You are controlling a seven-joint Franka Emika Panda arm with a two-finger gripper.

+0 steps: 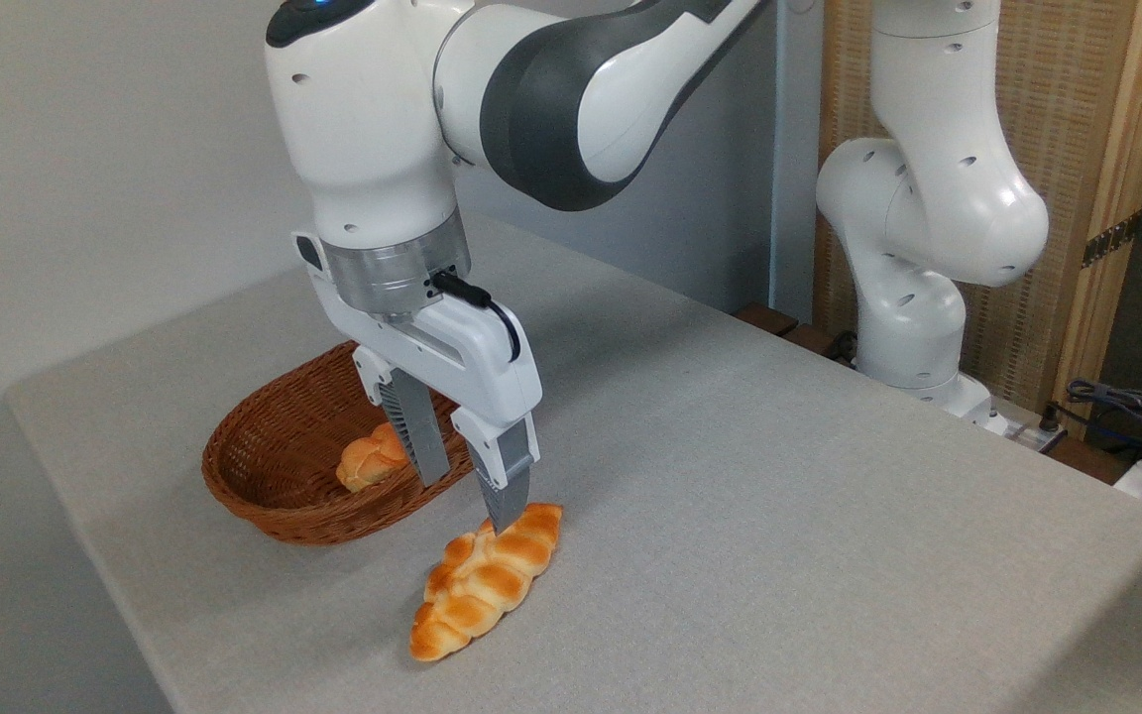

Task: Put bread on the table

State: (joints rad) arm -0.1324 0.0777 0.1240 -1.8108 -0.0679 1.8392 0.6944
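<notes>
Bread (485,582): long plaited golden-orange loaf, paler in the creases, lying flat on the table (779,476) just right of the basket (274,466), clear of its rim. One tapered end points toward the lower left; the other lies under the tip of the nearer finger.

Gripper (467,491): white body, two grey fingers pointing down, spread wide with empty space between them. The nearer fingertip (504,516) overlaps the loaf's upper end; whether it touches cannot be told from this angle. The farther finger crosses in front of the basket's near rim. Nothing is held.

Basket: brown oval wicker, resting on the table toward its left side. A shorter, rounder golden roll (370,459) sits inside, partly covered by the farther finger.

Table: light-grey top with fine fabric-like texture, rounded corner at the left.

Markings: no brand, label or writing can be read on any item.

Surroundings: arm's base column (913,297) beyond the far right edge of the table; woven panel in a wooden frame (1077,129) behind it; cables (1126,402) at the right edge, cut off by the frame. Arm's upper links are cut off at the top.
</notes>
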